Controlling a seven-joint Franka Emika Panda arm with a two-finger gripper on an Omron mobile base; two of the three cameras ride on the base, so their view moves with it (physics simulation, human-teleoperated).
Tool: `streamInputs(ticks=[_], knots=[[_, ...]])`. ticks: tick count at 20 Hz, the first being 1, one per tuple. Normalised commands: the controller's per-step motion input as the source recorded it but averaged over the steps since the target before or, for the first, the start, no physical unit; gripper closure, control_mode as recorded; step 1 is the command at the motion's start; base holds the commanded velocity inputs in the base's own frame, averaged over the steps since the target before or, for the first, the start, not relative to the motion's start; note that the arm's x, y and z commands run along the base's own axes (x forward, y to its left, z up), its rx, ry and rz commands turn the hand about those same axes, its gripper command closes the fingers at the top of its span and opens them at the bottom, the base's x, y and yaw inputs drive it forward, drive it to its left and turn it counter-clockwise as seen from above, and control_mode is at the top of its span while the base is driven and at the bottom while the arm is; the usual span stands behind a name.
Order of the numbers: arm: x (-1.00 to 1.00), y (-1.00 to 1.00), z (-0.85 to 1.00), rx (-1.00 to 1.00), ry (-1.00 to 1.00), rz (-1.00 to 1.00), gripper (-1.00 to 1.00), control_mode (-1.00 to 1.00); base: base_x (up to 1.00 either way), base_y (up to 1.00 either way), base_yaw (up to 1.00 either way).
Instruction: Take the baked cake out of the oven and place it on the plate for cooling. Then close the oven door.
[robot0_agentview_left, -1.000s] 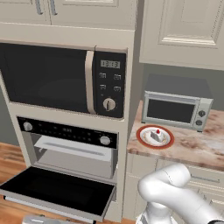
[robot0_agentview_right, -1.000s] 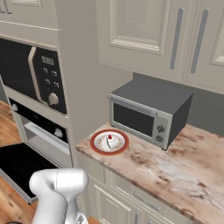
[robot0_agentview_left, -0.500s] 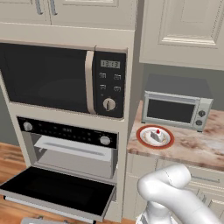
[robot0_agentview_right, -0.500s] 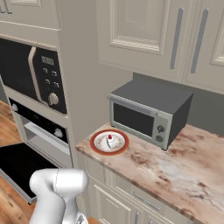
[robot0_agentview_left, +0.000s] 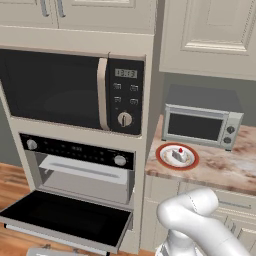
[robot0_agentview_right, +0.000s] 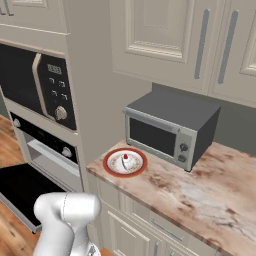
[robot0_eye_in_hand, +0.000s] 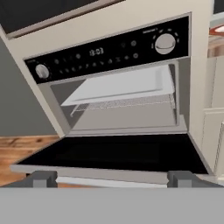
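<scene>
Marbled counter (robot0_agentview_right: 200, 195) beside wall oven (robot0_agentview_left: 80, 165)

The baked cake (robot0_agentview_right: 127, 161) sits on the plate (robot0_agentview_right: 110, 166), just beside the toaster oven (robot0_agentview_right: 170, 129).

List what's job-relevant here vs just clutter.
Job: baked cake on the plate; oven, tray bare; oven door, down; gripper, open, facing the door.
Clutter: microwave, toaster oven, upper cabinets.
</scene>
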Motion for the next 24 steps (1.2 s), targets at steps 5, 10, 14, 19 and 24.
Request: streamInputs(ticks=[5,10,14,19,24], knots=[[0.22,0.0,-0.19,0.0,-0.04,0.0,-1.0,-1.0,0.0,0.0,0.0],[0.18,0.0,-0.23,0.0,-0.03,0.0,-1.0,-1.0,0.0,0.0,0.0],[0.17,0.0,-0.24,0.0,-0.02,0.0,-1.0,-1.0,0.0,0.0,0.0],[0.15,0.0,-0.22,0.0,-0.01,0.0,-1.0,-1.0,0.0,0.0,0.0],[0.13,0.0,-0.23,0.0,-0.01,0.0,-1.0,-1.0,0.0,0.0,0.0]])
